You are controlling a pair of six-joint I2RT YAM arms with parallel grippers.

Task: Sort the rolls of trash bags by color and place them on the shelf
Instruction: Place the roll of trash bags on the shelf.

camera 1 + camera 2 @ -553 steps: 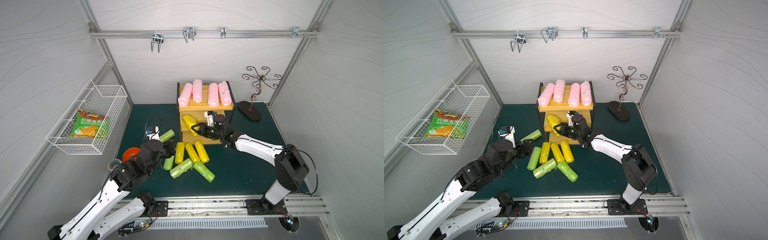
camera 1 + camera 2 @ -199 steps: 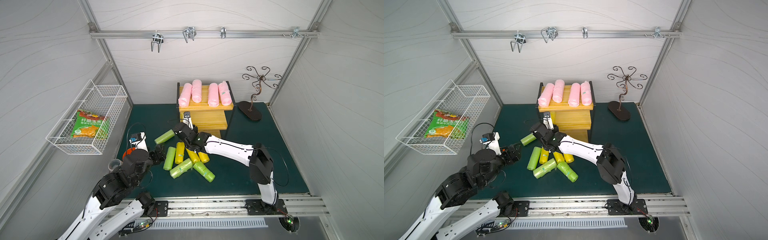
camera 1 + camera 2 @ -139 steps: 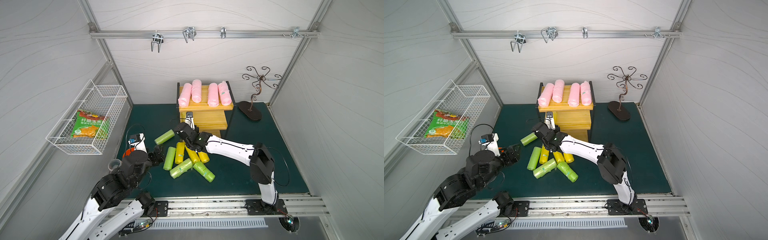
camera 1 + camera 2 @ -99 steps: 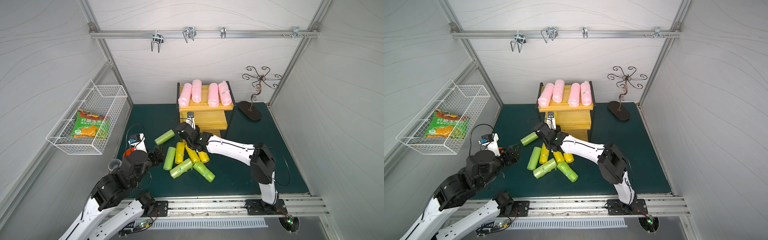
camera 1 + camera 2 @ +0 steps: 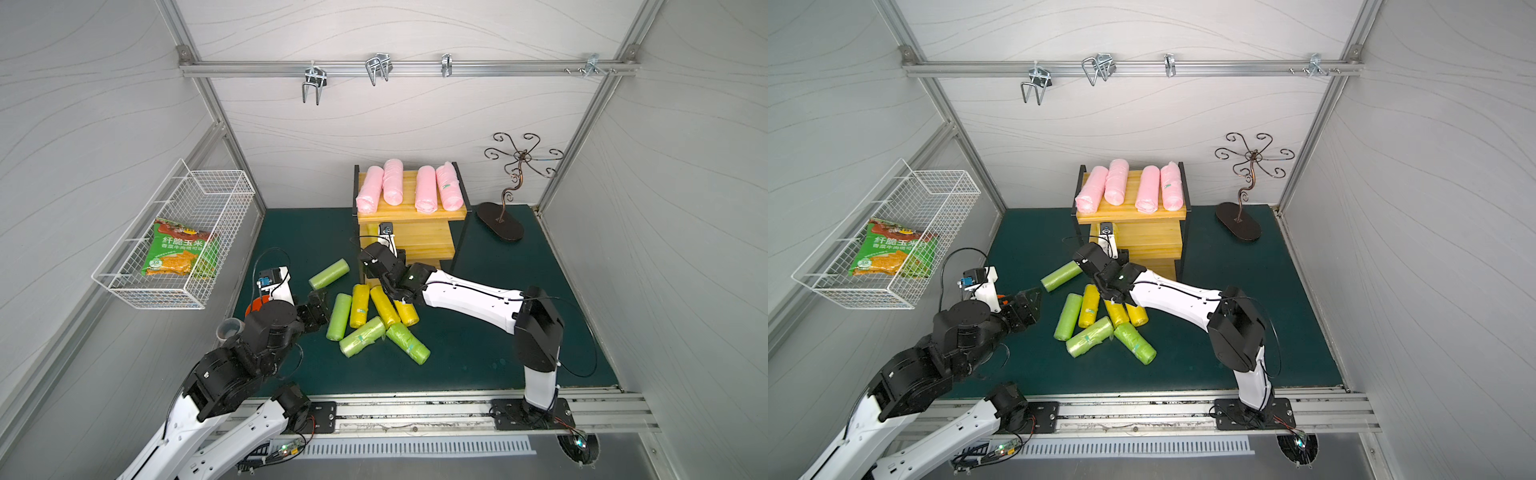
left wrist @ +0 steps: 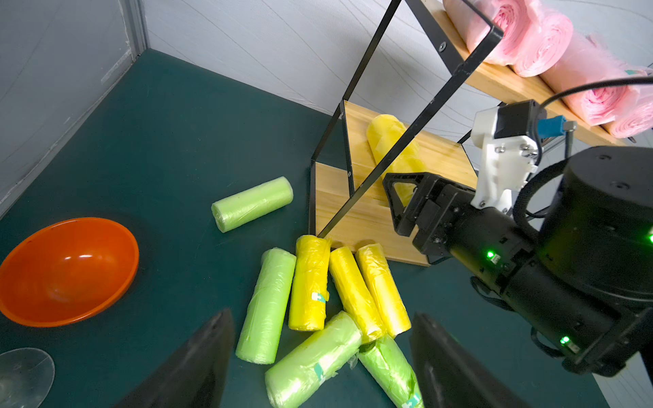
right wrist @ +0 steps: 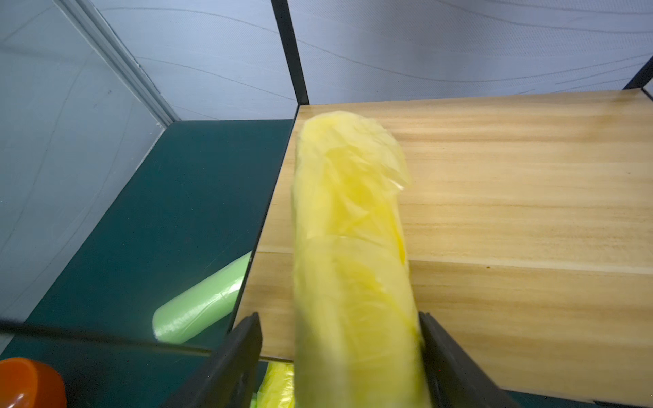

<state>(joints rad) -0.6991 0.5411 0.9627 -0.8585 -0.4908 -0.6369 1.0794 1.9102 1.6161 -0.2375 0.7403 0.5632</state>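
Right hand [image 7: 338, 318] astride yellow roll [image 7: 349, 229], near end blurred

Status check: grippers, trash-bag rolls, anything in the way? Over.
Left gripper open, empty. Right gripper open around crinkly yellow plastic roll lying on yellowish wooden stepped shelf. Seven green and yellow rolls on dark green mat. Nothing blocking.

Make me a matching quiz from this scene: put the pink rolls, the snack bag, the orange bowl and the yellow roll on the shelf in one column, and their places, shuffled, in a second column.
1. pink rolls
2. snack bag
3. orange bowl
4. yellow roll on the shelf

A. in the wire basket
B. between the right gripper's open jaws
C. on the green mat
D. on the shelf's top board

Pairs: 1-D, 2-A, 3-C, 4-B
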